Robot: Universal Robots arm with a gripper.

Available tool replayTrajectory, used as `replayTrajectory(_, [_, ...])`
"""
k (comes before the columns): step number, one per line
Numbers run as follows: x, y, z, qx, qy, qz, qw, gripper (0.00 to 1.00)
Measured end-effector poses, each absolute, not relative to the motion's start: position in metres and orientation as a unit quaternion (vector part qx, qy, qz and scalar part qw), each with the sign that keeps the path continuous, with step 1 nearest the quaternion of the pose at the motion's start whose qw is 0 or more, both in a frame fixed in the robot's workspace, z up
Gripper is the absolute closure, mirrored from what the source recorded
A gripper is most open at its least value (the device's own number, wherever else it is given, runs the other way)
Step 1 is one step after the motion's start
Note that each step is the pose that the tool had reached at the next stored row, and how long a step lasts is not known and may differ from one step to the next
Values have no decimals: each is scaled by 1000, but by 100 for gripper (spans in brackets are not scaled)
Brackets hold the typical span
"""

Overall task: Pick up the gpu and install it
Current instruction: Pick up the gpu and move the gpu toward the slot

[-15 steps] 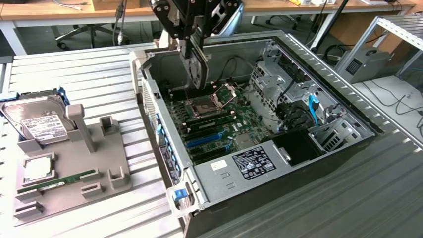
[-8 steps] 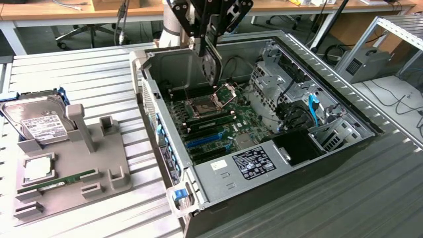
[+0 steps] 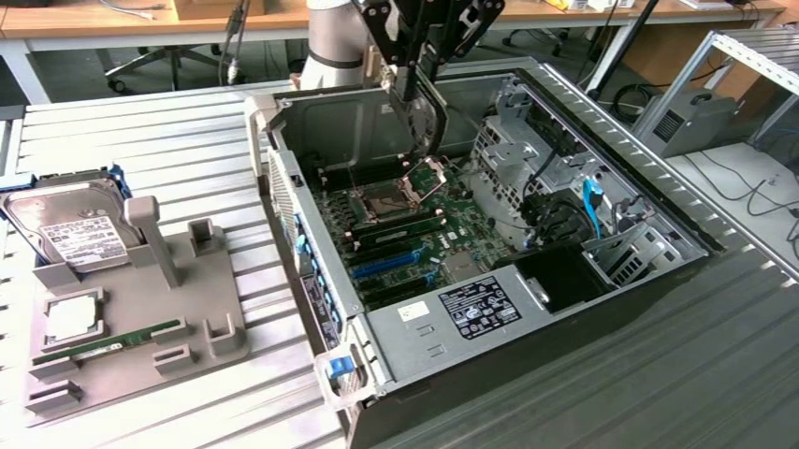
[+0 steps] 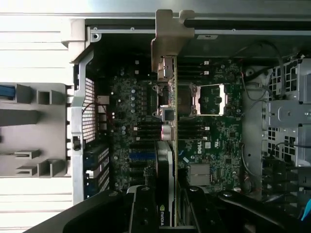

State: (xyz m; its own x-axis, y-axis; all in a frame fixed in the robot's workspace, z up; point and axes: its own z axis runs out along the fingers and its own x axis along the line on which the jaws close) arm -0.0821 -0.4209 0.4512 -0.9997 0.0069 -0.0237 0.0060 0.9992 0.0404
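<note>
Both jaws pinch the gpu [image 4: 166, 155], held upright above the motherboard [image 4: 218, 133].

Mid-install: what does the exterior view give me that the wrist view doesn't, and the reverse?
Exterior view: silver hard drive with white label and narrow green RAM stick on the grey fixture tray. Wrist view: the card's silver metal end bracket, in front of the motherboard. Both: gripper clamping the thin black gpu card over the open computer case.

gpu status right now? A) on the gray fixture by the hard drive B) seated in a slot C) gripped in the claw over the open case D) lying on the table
C: the claw grips the gpu, hanging above the motherboard.
</note>
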Motion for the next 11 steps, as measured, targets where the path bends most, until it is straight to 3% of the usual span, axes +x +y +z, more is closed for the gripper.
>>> replayTrajectory(11, [-54,-419,451,3,1000,20,12,73])
